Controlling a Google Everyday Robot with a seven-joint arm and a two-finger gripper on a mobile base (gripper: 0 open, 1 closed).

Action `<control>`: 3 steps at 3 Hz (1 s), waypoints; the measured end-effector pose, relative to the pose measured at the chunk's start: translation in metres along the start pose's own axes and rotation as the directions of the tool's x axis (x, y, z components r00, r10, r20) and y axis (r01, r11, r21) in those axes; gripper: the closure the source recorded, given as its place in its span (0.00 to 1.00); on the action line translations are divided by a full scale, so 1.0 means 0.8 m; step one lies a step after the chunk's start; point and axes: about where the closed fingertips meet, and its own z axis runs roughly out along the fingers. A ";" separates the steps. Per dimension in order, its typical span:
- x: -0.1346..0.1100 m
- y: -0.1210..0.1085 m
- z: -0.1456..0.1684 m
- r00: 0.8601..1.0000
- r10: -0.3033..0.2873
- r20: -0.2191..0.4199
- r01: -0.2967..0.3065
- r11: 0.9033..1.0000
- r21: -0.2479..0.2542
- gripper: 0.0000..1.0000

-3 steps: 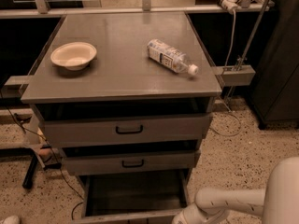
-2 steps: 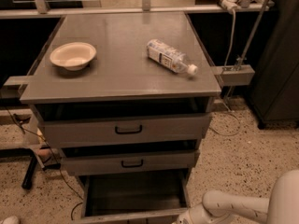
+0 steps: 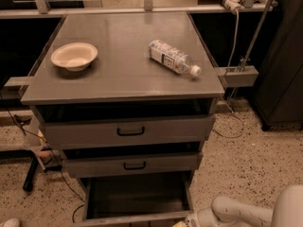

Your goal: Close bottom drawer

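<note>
The grey cabinet (image 3: 123,79) has three drawers. The bottom drawer (image 3: 137,197) is pulled out; its shallow tray looks empty, and its front panel (image 3: 132,218) runs along the bottom edge of the view, handle out of view. The middle drawer (image 3: 132,164) and top drawer (image 3: 128,131) stand slightly out, each with a black handle. My white arm (image 3: 241,211) comes in from the bottom right. My gripper (image 3: 189,221) is at the right end of the bottom drawer's front panel, mostly cut off by the frame edge.
A cream bowl (image 3: 74,56) and a plastic bottle (image 3: 173,57) lying on its side are on the cabinet top. Cables (image 3: 57,174) run over the speckled floor at the left. A dark cabinet (image 3: 284,70) stands at the right.
My arm has slid lower and to the right in the view, and its end now sits at the bottom edge. The bottom drawer stands pulled out as before.
</note>
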 end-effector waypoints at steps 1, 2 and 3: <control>-0.012 -0.023 0.009 0.999 0.032 0.020 -0.032 0.999 0.014 1.00; -0.027 -0.038 0.011 0.998 0.044 0.042 -0.045 0.999 0.022 1.00; -0.045 -0.047 0.010 0.997 0.047 0.059 -0.049 0.998 0.044 1.00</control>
